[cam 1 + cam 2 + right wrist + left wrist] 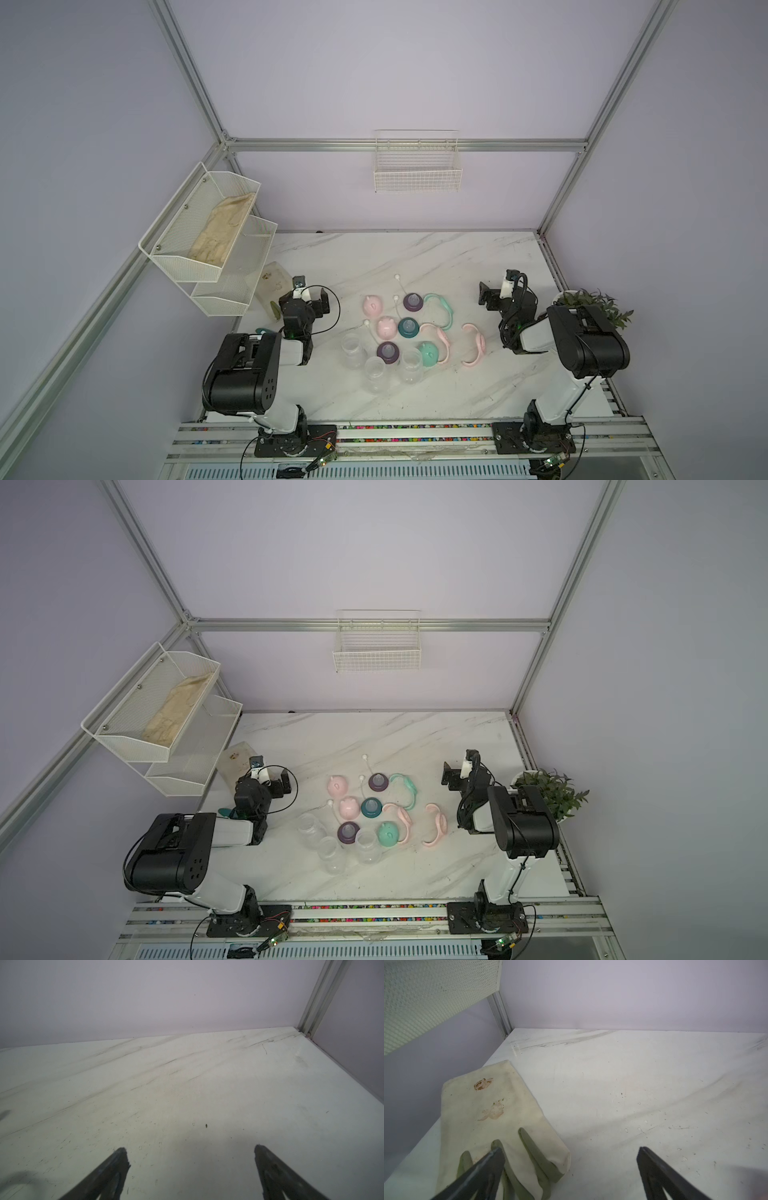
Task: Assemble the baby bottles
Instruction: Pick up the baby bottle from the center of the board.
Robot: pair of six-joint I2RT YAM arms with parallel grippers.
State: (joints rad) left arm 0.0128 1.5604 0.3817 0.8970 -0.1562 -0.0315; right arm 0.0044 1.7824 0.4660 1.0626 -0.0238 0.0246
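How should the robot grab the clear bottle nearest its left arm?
Grip the clear bottle across its round body, likely from the side facing the left gripper: it stands upright, mouth up, with bare table there, while a neighbouring bottle crowds the opposite side.

Overhead stereo pair; wrist views seemingly low.

One teal collar point(408, 327) sits in the middle. Close around the teal collar are two purple collars point(412, 302) point(388, 352), two pink caps point(372, 305) point(386, 327), one mint cap point(429, 353), three clear bottles point(353, 351) point(376, 374) point(411, 365), three thin straws point(397, 276) point(395, 298) point(367, 322), two pink handle rings point(445, 343) point(480, 343) and one mint handle ring point(449, 309). Far from the teal collar are one plant point(594, 307), one glove point(492, 1105) and the wire baskets point(417, 174).
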